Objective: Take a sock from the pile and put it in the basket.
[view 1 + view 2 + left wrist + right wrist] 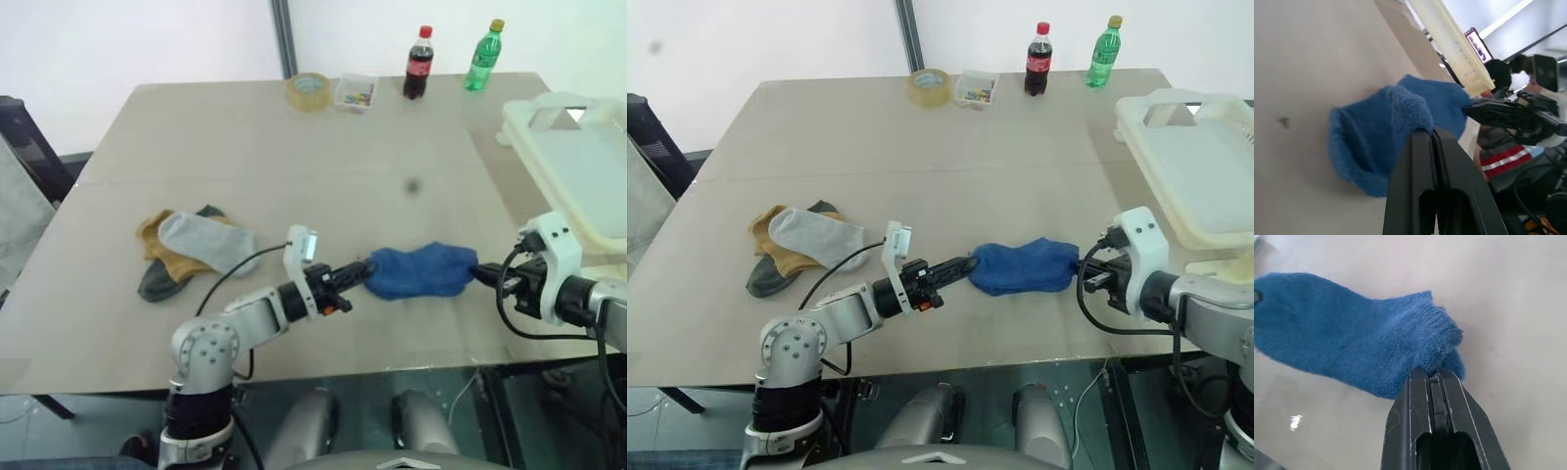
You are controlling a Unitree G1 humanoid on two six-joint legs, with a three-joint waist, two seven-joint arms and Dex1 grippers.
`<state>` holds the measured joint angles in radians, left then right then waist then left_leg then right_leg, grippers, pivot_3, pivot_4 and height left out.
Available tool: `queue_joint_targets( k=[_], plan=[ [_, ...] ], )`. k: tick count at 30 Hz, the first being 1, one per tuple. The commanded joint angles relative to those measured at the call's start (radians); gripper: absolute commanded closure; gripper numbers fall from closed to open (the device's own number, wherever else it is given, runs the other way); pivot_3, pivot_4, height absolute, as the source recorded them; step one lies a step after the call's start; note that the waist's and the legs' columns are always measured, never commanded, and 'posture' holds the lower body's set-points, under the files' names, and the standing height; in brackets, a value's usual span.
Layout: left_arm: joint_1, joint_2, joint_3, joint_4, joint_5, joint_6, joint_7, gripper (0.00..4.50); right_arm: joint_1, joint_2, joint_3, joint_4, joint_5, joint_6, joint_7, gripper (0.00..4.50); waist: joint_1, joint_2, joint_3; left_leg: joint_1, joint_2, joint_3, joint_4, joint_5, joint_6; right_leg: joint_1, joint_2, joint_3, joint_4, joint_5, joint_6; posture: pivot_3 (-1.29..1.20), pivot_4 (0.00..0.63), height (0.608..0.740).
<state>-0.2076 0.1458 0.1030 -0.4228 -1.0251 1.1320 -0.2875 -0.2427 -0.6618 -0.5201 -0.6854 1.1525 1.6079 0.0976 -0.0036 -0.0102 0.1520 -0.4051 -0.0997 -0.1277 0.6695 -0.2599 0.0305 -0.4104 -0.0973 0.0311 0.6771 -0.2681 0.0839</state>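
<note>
Above the near middle of the table (294, 147), the blue sock (421, 271) hangs stretched between both grippers: the left gripper (361, 271) is clamped on one end and the right gripper (482, 274) pinches the other. It looks soft, light and floppy, so it should sag wherever it isn't held; an end is probably the safest grip. The basket (578, 166) sits at the right edge, close to the right arm, with open tabletop between. The pile (191, 250) lies well apart on the left.
</note>
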Motion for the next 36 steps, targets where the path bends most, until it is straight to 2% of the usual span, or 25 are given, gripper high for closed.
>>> queue_joint_targets(
  k=[1, 13, 28, 32, 36],
  plan=[
    [0.007, -0.016, -0.011, -0.03, -0.03, -0.012, 0.029, 4.46, 0.006, -0.005, -0.014, 0.002, 0.022, 0.006, -0.02, 4.5, 0.001, 0.0, 0.0, 0.0, 0.0, 0.0, 0.0, 0.0, 0.0, 0.0, 0.0, 0.0, 0.0, 0.0, 0.0, 0.0, 0.15, 0.74],
    [-0.001, -0.018, 0.016, 0.009, -0.034, -0.019, 0.095, 4.46, 0.007, 0.036, 0.035, 0.016, -0.03, -0.009, -0.065, 4.5, 0.006, 0.0, 0.0, 0.001, 0.0, 0.001, 0.0, 0.0, 0.0, 0.0, 0.001, 0.001, 0.0, 0.0, 0.0, 0.0, 0.15, 0.74],
    [0.001, -0.055, 0.041, 0.092, -0.116, 0.039, 0.219, 4.46, 0.005, 0.111, 0.098, 0.018, -0.121, -0.011, -0.064, 4.5, 0.017, 0.0, 0.0, 0.001, 0.0, 0.001, -0.001, 0.0, -0.001, 0.0, 0.001, 0.002, 0.0, 0.0, 0.0, 0.0, 0.15, 0.74],
    [-0.006, 0.015, -0.026, 0.088, -0.006, 0.001, 0.171, 4.46, 0.018, 0.125, 0.083, -0.003, -0.119, 0.005, -0.06, 4.5, 0.017, 0.0, 0.0, 0.001, 0.0, 0.001, -0.001, 0.0, -0.001, 0.0, 0.001, 0.002, 0.0, 0.0, 0.0, 0.0, 0.15, 0.74],
    [0.001, 0.024, -0.047, 0.103, 0.01, -0.017, 0.137, 4.46, 0.038, 0.109, 0.065, -0.016, -0.109, 0.006, -0.052, 4.5, 0.018, 0.0, 0.0, 0.002, 0.0, 0.003, -0.001, 0.0, 0.0, 0.0, 0.002, 0.003, 0.0, 0.0, 0.0, 0.0, 0.15, 0.74]
  ],
)
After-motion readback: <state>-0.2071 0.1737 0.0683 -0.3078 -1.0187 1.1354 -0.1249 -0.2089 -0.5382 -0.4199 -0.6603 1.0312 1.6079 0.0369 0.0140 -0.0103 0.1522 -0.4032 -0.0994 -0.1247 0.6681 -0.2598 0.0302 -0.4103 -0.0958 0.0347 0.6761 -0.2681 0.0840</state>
